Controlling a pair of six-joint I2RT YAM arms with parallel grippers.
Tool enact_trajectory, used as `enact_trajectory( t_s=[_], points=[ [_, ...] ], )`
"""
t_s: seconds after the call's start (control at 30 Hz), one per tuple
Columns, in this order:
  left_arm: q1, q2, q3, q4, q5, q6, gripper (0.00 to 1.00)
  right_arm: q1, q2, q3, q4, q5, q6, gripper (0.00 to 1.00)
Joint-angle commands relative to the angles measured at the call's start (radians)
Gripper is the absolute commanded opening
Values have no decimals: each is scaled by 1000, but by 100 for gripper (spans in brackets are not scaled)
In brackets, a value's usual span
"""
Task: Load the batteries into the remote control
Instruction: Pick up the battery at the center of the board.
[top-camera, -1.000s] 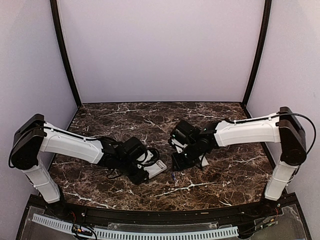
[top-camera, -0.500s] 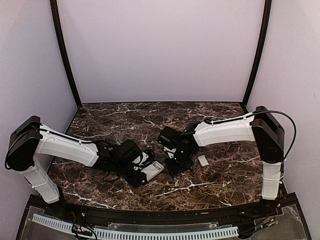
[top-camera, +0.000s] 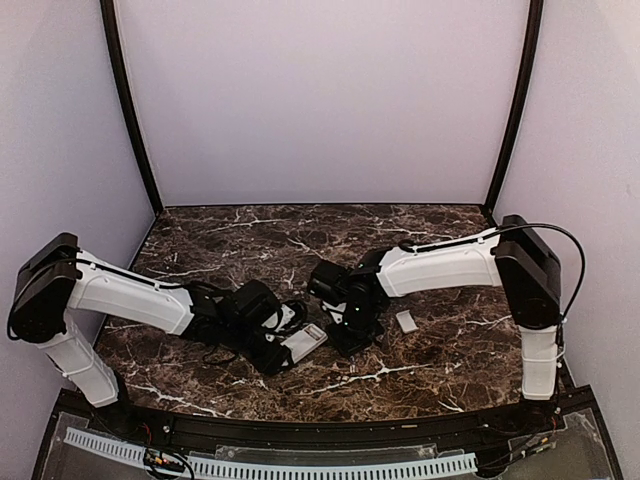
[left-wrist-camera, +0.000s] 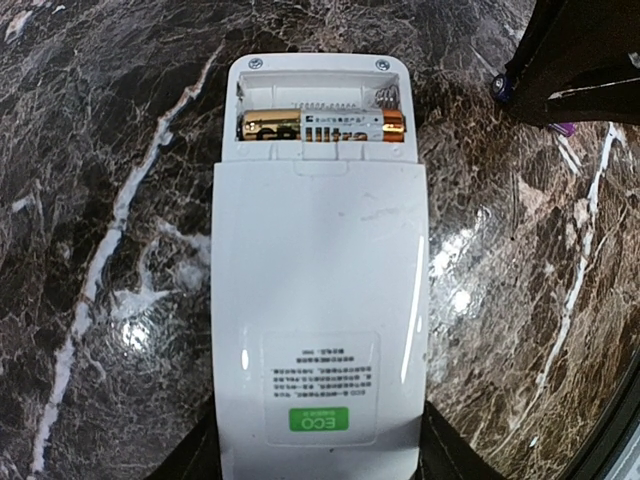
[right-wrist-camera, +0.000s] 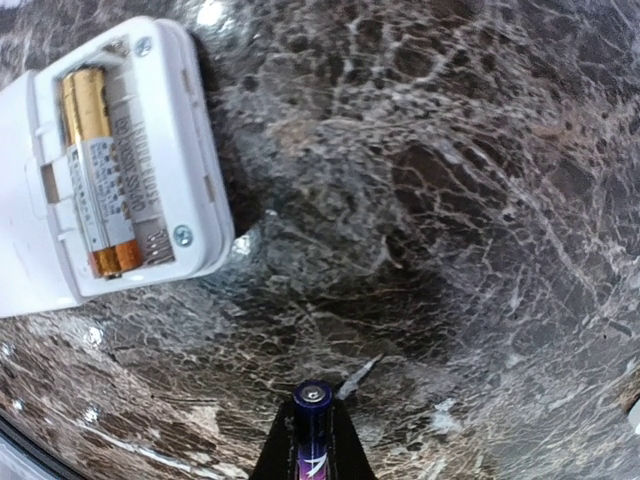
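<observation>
The white remote control lies back up on the marble, its battery compartment uncovered. One gold-and-white battery sits in the compartment, and the slot beside it is bare. My left gripper is shut on the remote's near end, a finger on each side. In the top view the remote lies between the two grippers. My right gripper is shut on a dark bluish-purple battery, which points forward on the table. It lies a short way to the right of the remote's open end.
A small white cover piece lies on the dark marble table to the right of the right gripper. The right gripper's black body fills the top right corner of the left wrist view. Pale lavender walls close off the back and sides.
The right arm has swung left toward the remote and its jaws have closed on the battery. The left arm and the remote have shifted slightly.
</observation>
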Motion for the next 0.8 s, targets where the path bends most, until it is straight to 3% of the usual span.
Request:
enact_trajectory(
  t_s=[0.0,0.23,0.37,0.57,0.77],
  points=[
    [2,-14,-40,-46,48,9,1,13,24,-5,-51,13,3,0],
    [-34,57,-6,-4,170,134,6,-28,-128,-99,9,74,-5,0],
    [-126,152,70,-27,137,251,6,-69,-313,-234,199,24,-50,0],
    [-166,294,202,-128,143,360,9,-78,-499,-436,519,-42,-79,0],
    [-168,307,214,-128,131,414,34,-64,-573,-637,819,-82,-52,0]
  ],
)
